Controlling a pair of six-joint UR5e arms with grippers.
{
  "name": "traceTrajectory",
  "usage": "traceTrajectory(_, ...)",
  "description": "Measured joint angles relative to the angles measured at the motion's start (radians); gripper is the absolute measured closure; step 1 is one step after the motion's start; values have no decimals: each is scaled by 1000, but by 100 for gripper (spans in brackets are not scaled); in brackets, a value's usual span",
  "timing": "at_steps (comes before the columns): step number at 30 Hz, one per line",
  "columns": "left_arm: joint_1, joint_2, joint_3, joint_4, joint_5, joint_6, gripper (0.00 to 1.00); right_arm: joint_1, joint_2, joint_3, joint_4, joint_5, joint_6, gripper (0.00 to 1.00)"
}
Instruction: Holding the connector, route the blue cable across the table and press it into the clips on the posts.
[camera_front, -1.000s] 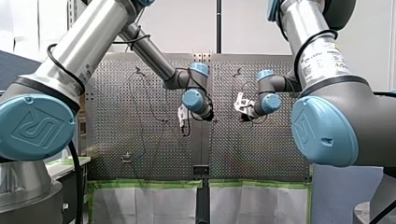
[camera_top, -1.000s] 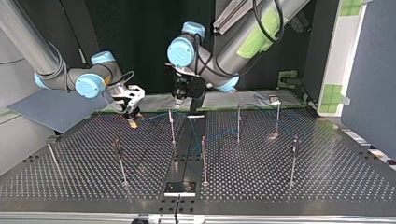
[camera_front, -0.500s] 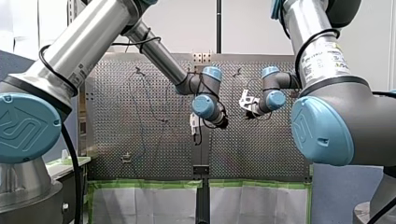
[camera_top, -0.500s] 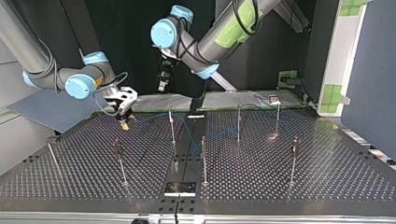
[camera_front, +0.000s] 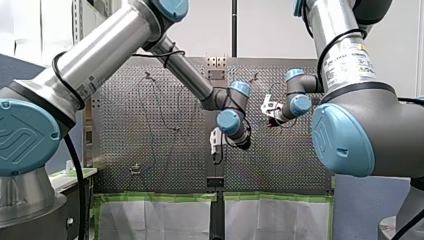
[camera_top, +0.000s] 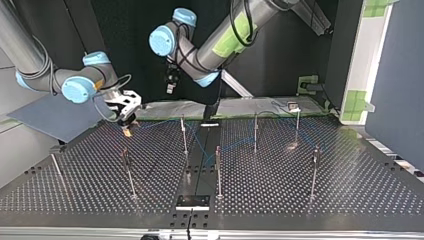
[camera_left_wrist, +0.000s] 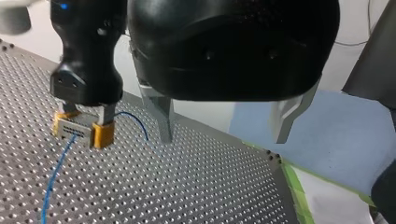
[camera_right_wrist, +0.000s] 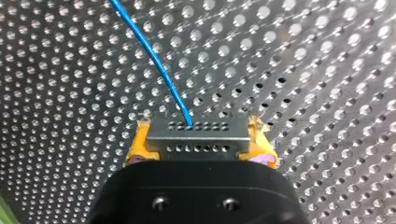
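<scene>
My right gripper (camera_right_wrist: 198, 140) is shut on the grey connector (camera_right_wrist: 196, 136), its yellow pads on both ends, low over the perforated table. The blue cable (camera_right_wrist: 154, 56) runs out of the connector across the holes. In the top view my right gripper (camera_top: 127, 112) is at the far left with the connector (camera_top: 128, 132) under it, and the cable (camera_top: 235, 145) trails right past the posts (camera_top: 183, 132). My left gripper (camera_left_wrist: 224, 126) hangs open and empty above the table, beside my right gripper (camera_left_wrist: 84, 130); in the top view my left gripper (camera_top: 171, 82) is raised behind the table.
Several thin posts stand on the table, among them a post (camera_top: 218, 167) in the middle, a post (camera_top: 314, 170) at the top view's right and a post (camera_top: 128, 170) at the left. A small black plate (camera_top: 192, 201) lies at the near edge. Green tape (camera_left_wrist: 299, 196) marks the table's border.
My right gripper has carried the connector toward the top view's left, drawing the cable along. My left arm has swung the same way and lifted its open gripper higher.
</scene>
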Motion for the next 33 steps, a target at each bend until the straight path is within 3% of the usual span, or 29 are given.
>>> traceTrajectory(12,2,-88,98,21,-26,-15,0,-2,1,4,-5,1,8,100)
traceTrajectory(26,1,-94,219,53,-111,-9,0,-3,2,4,-14,1,13,100)
traceTrajectory(33,11,-96,279,53,-130,-8,0,-4,2,4,-16,0,14,100)
